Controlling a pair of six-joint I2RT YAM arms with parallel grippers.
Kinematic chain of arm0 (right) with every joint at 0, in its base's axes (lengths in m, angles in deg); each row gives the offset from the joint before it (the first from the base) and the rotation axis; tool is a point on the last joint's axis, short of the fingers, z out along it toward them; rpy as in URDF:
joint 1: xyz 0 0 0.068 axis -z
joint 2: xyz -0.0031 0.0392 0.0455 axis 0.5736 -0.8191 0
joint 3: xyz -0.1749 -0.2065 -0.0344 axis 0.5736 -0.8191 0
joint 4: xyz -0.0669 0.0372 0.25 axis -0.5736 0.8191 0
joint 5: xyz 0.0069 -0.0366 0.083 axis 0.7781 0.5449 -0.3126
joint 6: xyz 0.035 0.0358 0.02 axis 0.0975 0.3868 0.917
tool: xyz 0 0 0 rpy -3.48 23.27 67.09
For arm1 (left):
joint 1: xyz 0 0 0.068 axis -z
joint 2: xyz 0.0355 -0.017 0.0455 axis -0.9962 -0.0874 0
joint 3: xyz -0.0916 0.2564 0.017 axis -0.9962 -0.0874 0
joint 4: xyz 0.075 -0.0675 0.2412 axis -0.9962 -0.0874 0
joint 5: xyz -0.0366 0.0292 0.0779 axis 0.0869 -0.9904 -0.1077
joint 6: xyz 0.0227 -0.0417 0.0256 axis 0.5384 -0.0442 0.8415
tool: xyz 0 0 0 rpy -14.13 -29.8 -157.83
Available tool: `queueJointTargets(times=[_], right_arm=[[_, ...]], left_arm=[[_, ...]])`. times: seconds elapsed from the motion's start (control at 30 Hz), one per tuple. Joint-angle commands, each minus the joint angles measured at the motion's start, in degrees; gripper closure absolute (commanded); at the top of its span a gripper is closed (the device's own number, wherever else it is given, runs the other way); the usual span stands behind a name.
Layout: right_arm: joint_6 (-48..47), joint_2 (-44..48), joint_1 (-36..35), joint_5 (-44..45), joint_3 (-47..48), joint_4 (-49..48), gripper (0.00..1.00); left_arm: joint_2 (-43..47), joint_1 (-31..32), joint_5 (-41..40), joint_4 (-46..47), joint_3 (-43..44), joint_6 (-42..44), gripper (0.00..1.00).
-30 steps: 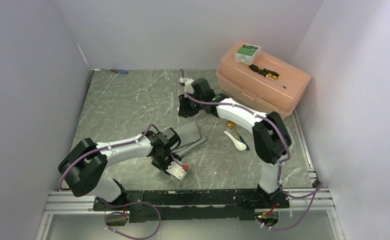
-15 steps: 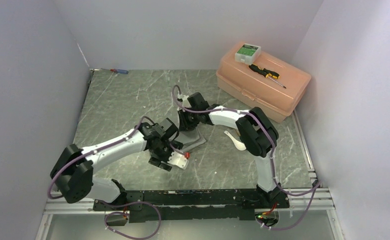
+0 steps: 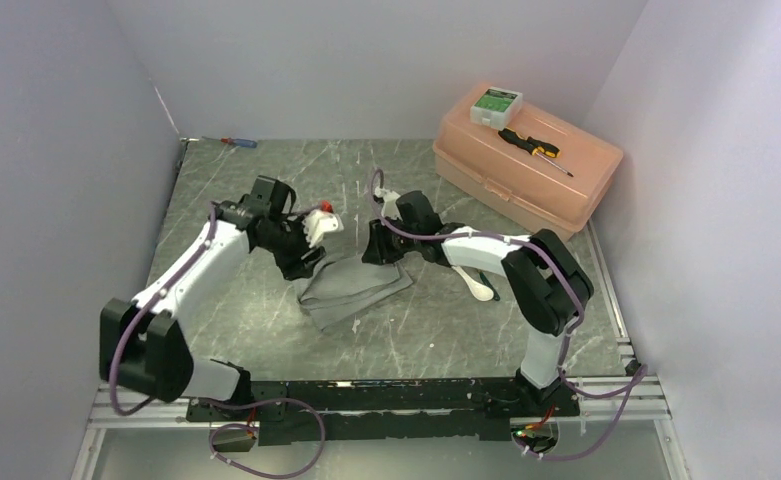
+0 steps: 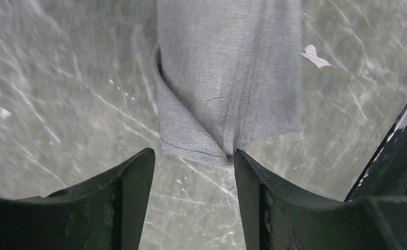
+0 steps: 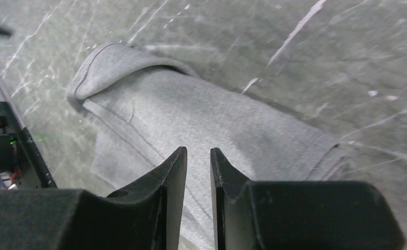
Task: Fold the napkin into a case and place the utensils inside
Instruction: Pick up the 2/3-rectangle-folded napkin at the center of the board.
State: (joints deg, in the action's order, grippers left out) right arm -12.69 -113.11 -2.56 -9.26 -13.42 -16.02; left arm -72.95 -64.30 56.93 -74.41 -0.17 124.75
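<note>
From above, the napkin (image 3: pixel 356 287) lay folded into a strip near the middle of the bench (image 3: pixel 446 335), slanting from its nearer left end toward the far right. The left gripper (image 3: pixel 307 262) hung at the strip's left end and the right gripper (image 3: pixel 377 248) at its far right end. The white spoon (image 3: pixel 481 289) lay on the bench just right of the napkin, partly under the right arm. A peach box (image 3: pixel 556 185) sat at the far right corner with a black-and-yellow screwdriver (image 3: pixel 534 147) on its lid, and a red-and-blue screwdriver (image 3: pixel 238 143) lay at the far left corner. In the left wrist view the fingers (image 4: pixel 123 198) stood well apart. The cloth's folded end lay just ahead of them and a crease met one fingertip, but nothing was clamped. In the right wrist view that gripper's two prongs stood nearly together over the cloth with a slim gap between them. Whether they pinched any fabric could not be told.
</note>
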Motion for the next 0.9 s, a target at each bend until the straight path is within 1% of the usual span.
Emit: queueJointTargets(times=[0.0,0.1,0.23,0.33,0.43,0.47,0.5,0.53,0.57,0.6,0.67,0.77,0.83,0.87], right_arm=[[3.85,2.18,-2.12,-2.99,-3.11,-7.43,0.73],[3.66,1.34,-3.08,-2.3,-4.09,-7.68,0.74],[3.09,1.84,-3.6,-0.62,-6.17,-7.89,0.76],[0.66,6.58,-4.49,0.98,-11.43,-11.79,0.76],[-3.88,13.44,-5.83,3.81,-17.79,-17.23,0.74],[-6.56,16.98,-6.43,4.71,-20.53,-20.62,0.7],[-8.75,19.51,-7.18,6.03,-22.65,-22.98,0.61],[-10.77,21.51,-8.07,7.3,-23.69,-23.97,0.45],[-12.62,22.83,-8.54,8.49,-23.45,-23.03,0.06],[-14.3,23.48,-8.61,9.45,-22.33,-21.02,0.01],[-16.92,23.7,-8.62,11.98,-20.09,-17.02,0.0],[-19.89,24.49,-8.54,15.98,-18.44,-16.24,0.0],[-20.64,24.89,-8.45,21.26,-16.19,-15.32,0.0],[-20.36,25.12,-8.22,23.72,-14.62,-14.7,0.0]], left_arm=[[-6.69,-3.44,4.18,-2.05,3.42,-9.67,0.39],[-8.88,-3.38,5.97,0.29,3.78,-13.09,0.44],[-12.53,-2.85,3.31,1.67,4.02,-15.78,0.5],[-14.63,-2.93,1.14,1.9,3.48,-17.35,0.53],[-15.14,-2.94,2.16,2.24,3.59,-18.52,0.53],[-15.01,-2.93,2.9,2.09,4.06,-18.6,0.53],[-14.76,-2.91,3.25,1.72,4.77,-18.64,0.51],[-14.43,-2.93,3.24,1.1,5.57,-18.31,0.5],[-14.0,-2.93,3.44,0.08,6.32,-17.21,0.49],[-13.24,-2.92,3.74,-1.13,6.84,-15.76,0.46],[-10.42,-2.96,5.1,-3.12,6.61,-10.91,0.39],[-3.15,-2.76,6.6,-3.91,2.18,0.57,0.33],[2.35,-2.63,5.71,-4.97,-0.64,10.4,0.29],[4.24,-2.58,4.92,-4.79,-1.6,13.79,0.27]])
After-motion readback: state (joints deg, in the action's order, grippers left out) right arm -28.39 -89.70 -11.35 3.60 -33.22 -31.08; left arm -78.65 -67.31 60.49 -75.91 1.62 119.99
